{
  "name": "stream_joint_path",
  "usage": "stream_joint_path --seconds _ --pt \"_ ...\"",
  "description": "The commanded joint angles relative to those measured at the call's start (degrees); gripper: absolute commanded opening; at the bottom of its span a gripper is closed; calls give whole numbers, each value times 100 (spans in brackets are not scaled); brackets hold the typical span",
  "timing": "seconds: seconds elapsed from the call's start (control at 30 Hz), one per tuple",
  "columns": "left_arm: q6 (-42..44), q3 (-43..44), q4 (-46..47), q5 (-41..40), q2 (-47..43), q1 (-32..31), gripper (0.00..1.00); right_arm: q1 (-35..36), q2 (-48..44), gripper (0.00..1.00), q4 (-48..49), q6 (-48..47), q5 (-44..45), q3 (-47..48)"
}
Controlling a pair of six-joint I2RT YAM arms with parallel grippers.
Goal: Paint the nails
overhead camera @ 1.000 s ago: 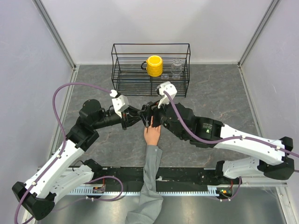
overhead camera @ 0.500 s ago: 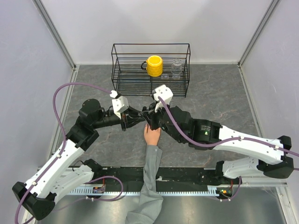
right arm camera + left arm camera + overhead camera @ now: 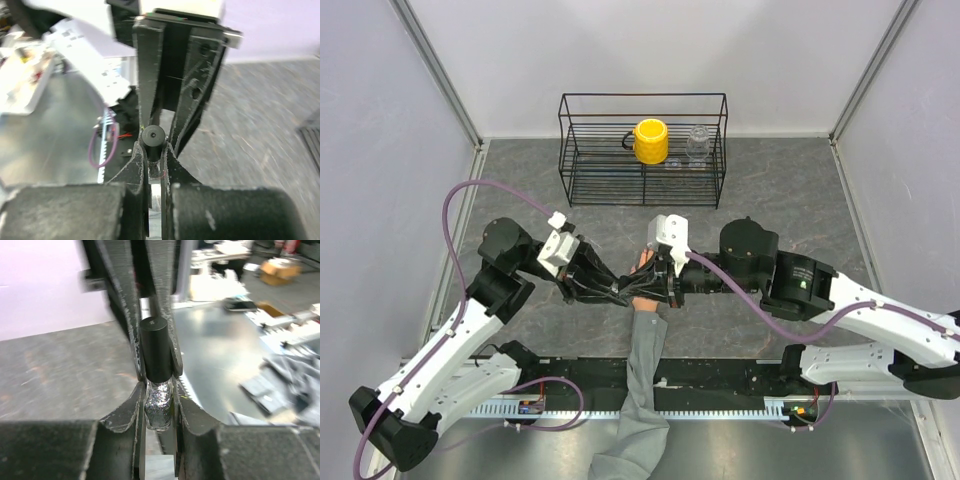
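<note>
i'm clamping my left gripper (image 3: 159,407) around the glitter polish bottle (image 3: 159,414), and my right gripper (image 3: 154,150) is pinching its black cap (image 3: 152,136). the mannequin hand (image 3: 646,302) is lying under both, reaching toward 12 o'clock from its grey sleeve (image 3: 642,380) (nails hidden beneath the grippers).

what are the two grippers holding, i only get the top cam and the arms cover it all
observer: the left wrist view shows a small nail polish bottle of silver glitter, clamped at its glass body by the left gripper.
operator: and the right one
observer: the right gripper is shut on the bottle's black cap, which its own wrist camera sees end-on.
operator: cap off yet
observer: no, in the left wrist view the cap sits on top of the bottle with no gap showing. I cannot tell whether it is loosened.
</note>
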Motion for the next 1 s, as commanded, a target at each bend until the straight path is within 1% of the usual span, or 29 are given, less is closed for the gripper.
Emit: stream_joint_path --seconds 0.0,0.03,0.07,0.1,0.13,0.17,0.2,0.23,0.27,0.3,0.33,0.37,0.4,0.43,0.5,0.53,0.6,0.63,0.67,0.7,0.73,0.83,0.97 --pt "35 196 25 1024 -132 -58 2 -370 226 0 118 -298 -1394 -74" --pt "454 258 -233 771 -132 -50 2 -458 208 1 136 -211 -1290 -91" --pt "676 363 -548 586 -132 -41 2 -485 164 7 136 -158 -1002 -109" --pt "887 407 -813 384 -132 -32 2 -494 60 17 136 -88 -799 -118" --pt "1124 451 -1242 -36 -115 -23 2 -494 6 37 119 0 -527 -100" --pt "1327 513 -1368 -275 -89 -23 2 -494 -46 44 84 279 137 -65" --pt "1398 531 -1412 -582 -71 -14 2 -494 -117 50 -56 395 379 -21" --pt "1477 539 -1639 -1151 -53 12 2 -494 -135 63 -188 510 616 49" --pt "1539 557 -1737 -1435 -27 12 2 -485 -135 68 -363 737 792 267" --pt "1583 575 -1834 -1768 -1 12 2 -494 -100 72 -695 878 1212 382" --pt "1636 592 -1957 -2372 8 21 2 -485 -91 79 -829 1019 1434 488" --pt "1654 592 -1984 -2630 8 29 2 -476 -39 80 -987 1360 1845 645" --pt "1671 584 -2010 -2842 8 30 2 -476 -12 81 -1006 1546 2075 690" --pt "1654 575 -2037 -3270 0 30 2 -424 14 81 -1006 1722 2321 726" --pt "1619 557 -2046 -3607 -9 38 2 -310 181 80 -989 2117 3031 840" --pt "1628 566 -2089 -3861 -9 47 2 -126 277 79 -998 2154 3288 901" --pt "1619 540 -2098 -4108 -27 56 2 94 558 76 -1024 2242 3885 1103" --pt "1619 531 -2098 -4144 -18 56 2 243 655 74 -998 2251 4271 1156" --pt "1610 522 -2090 -4188 -9 56 2 297 865 72 -989 2251 4397 1287" --pt "1593 522 -2098 -4215 0 56 2 419 980 64 -998 2268 4572 1358" --pt "1601 522 -2098 -4215 17 56 2 473 1086 62 -1015 2277 4852 1428" --pt "1575 522 -2090 -4197 9 56 2 596 1411 58 -1042 2269 5319 1640" --pt "1575 496 -2037 -4162 -44 56 2 623 1605 55 -1007 2295 5514 1675"
